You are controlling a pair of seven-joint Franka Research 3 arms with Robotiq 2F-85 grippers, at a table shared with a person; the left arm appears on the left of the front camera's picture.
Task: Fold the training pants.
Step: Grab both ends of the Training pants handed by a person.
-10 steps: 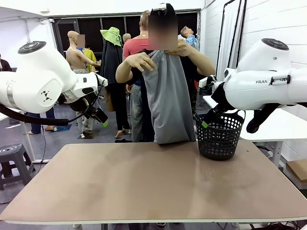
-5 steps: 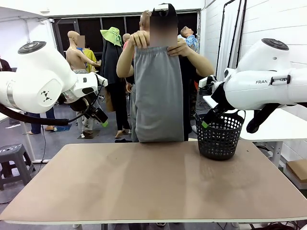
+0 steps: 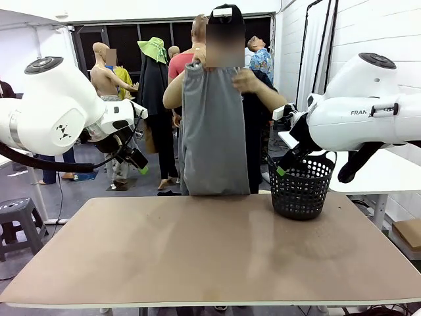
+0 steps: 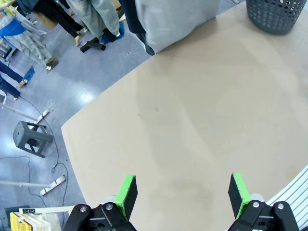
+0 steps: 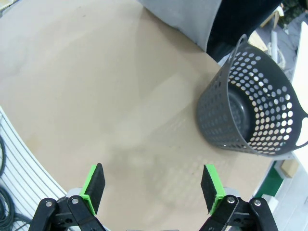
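Garment: I see the training pants (image 3: 214,131) hanging upright off the table, behind the middle of its far edge, as one long, narrow grey panel.
Fabric: thin, smooth and matte, light grey, with a few soft vertical creases; the top is bunched where it is gripped.
Hem: the lower end looks straight and reaches about the level of the far edge; I cannot tell whether it touches the table (image 3: 210,250).
Person: one hand (image 3: 245,80) pinches the top of the pants at the picture's left side, held high.
Left gripper (image 4: 183,190): jaws wide apart, nothing between the green pads, hovering above the bare left part of the table.
Right gripper (image 5: 153,186): jaws also wide apart and holding nothing, hovering above the right side of the table.
Basket (image 5: 221,120): round, dark perforated plastic, tapering toward its base, with a loop handle at the rim; it stands upright near the far right corner, just beside the hanging pants.
Tabletop: flat, matte beige-brown, rounded corners, with a pale rim.
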